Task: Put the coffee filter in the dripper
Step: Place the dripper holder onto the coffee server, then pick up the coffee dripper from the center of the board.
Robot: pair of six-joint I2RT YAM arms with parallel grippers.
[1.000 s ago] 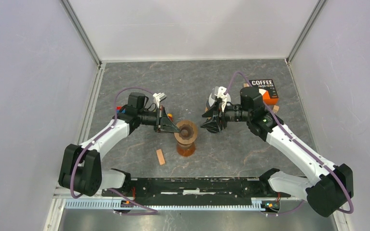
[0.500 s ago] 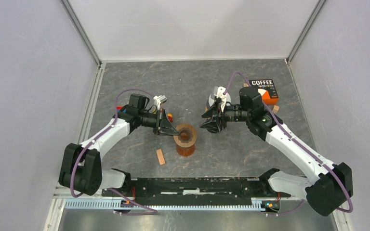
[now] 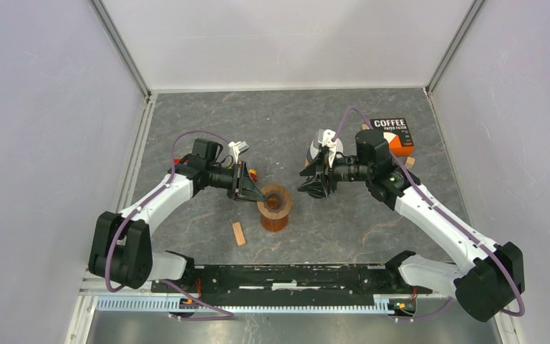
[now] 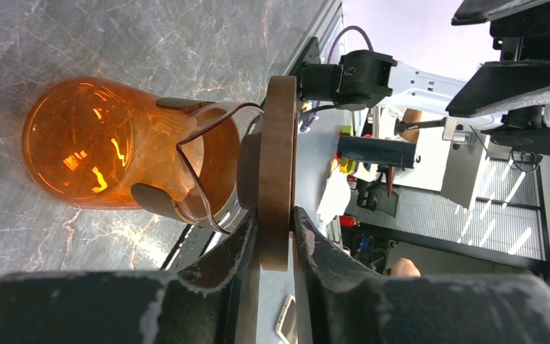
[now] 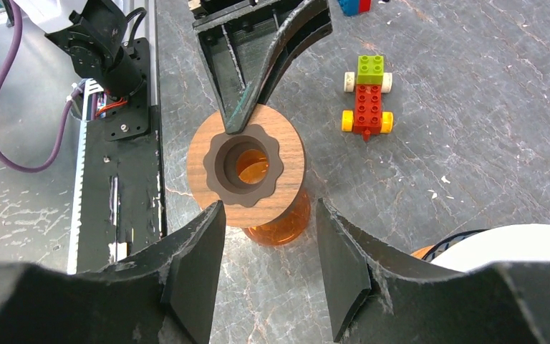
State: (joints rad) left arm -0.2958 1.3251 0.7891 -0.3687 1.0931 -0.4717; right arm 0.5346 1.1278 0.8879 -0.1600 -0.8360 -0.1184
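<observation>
The dripper [image 3: 275, 206] is an orange glass vessel with a round wooden collar, standing at the table's middle. My left gripper [image 3: 256, 192] is shut on the collar's left rim; in the left wrist view its fingers [image 4: 238, 247] clamp the wooden collar [image 4: 278, 154] edge-on, with the orange glass [image 4: 107, 143] to the left. My right gripper [image 3: 315, 183] is open and empty, just right of the dripper; in its wrist view [image 5: 268, 204] the jaws stand wide apart before the collar [image 5: 247, 166]. No loose coffee filter shows; only the COFFEE filter box [image 3: 391, 135] at the back right.
A small toy brick car [image 5: 364, 100] lies left of the dripper behind the left gripper [image 5: 258, 64]. A small wooden block [image 3: 238, 233] lies near the front. A white round object [image 3: 324, 141] sits behind the right gripper. White walls enclose the table.
The left gripper and the dripper's collar have barely shifted. The right arm has barely moved.
</observation>
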